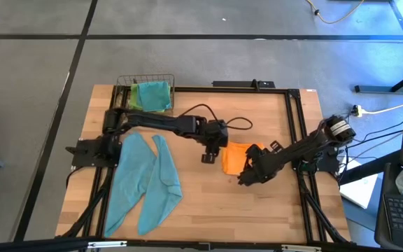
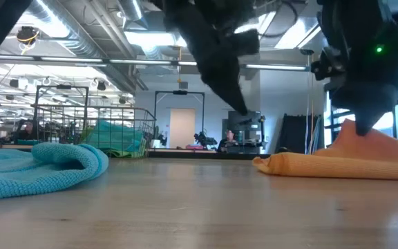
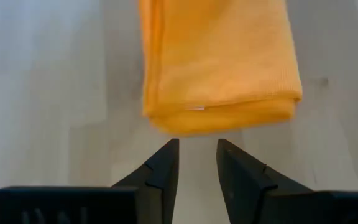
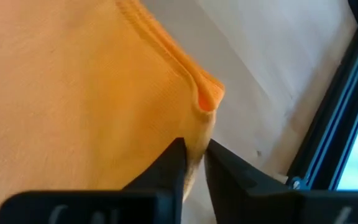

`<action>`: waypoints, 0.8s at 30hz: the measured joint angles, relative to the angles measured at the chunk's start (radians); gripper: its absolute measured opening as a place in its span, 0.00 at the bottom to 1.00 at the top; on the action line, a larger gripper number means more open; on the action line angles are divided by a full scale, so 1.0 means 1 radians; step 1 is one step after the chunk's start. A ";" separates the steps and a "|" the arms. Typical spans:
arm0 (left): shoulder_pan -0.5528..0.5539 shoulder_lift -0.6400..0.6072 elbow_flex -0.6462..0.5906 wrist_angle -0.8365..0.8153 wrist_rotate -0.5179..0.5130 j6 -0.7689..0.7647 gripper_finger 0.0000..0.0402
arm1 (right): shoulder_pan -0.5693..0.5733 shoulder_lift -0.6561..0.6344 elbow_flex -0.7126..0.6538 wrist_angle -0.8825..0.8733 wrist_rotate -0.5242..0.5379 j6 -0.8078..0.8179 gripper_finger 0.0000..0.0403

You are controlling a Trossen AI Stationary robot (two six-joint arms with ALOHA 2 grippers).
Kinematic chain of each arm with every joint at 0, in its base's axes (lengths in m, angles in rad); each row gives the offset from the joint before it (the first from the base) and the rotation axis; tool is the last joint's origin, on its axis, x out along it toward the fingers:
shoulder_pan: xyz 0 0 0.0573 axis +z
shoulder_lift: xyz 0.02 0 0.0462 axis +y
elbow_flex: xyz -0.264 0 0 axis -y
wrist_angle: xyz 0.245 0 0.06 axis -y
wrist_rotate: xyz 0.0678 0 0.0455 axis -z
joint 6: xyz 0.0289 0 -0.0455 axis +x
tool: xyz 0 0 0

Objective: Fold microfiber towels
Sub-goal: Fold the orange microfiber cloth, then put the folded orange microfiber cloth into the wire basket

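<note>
The orange towel (image 1: 235, 157) lies folded on the table right of centre, with one side drawn up into a peak (image 2: 362, 135). My right gripper (image 1: 249, 165) is shut on that side. My left gripper (image 3: 197, 155) hangs open just off the towel's other, folded end (image 3: 222, 115) and above the table, with nothing between its fingers. One teal towel lies spread on the table's left half. My right gripper pinches the orange towel's edge (image 4: 196, 144) between its two fingers, close to a folded corner (image 4: 207, 99). The fingers slant down onto it from the table's right side. That edge is drawn up into a peak; the towel's other parts (image 2: 302, 166) lie on the table.
A wire basket (image 1: 145, 85) at the far left corner holds a green towel (image 1: 140, 98) and a teal one (image 1: 158, 94). A black frame (image 1: 294, 119) borders the table. Bare wood (image 1: 222, 210) lies toward the near edge.
</note>
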 joint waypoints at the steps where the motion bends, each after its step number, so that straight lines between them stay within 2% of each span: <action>1: 0.001 -0.018 0.000 -0.033 -0.007 -0.012 0.25 | -0.002 -0.009 -0.001 0.003 -0.001 -0.023 0.18; 5: 0.015 -0.083 0.000 -0.109 0.003 -0.086 0.24 | -0.014 -0.042 -0.001 0.023 -0.008 -0.104 0.28; 10: 0.009 -0.168 -0.001 -0.131 0.019 -0.153 0.25 | -0.034 -0.096 -0.001 0.015 -0.007 -0.120 0.44; 16: -0.003 -0.276 -0.001 -0.188 -0.022 -0.159 0.24 | -0.080 -0.243 0.014 0.001 0.042 -0.172 0.63; 21: -0.003 -0.337 -0.001 -0.217 -0.030 -0.161 0.24 | -0.153 -0.377 0.018 0.001 0.095 -0.170 0.69; 24: -0.004 -0.352 -0.001 -0.217 -0.030 -0.173 0.24 | -0.235 -0.406 0.005 0.042 0.051 -0.184 0.69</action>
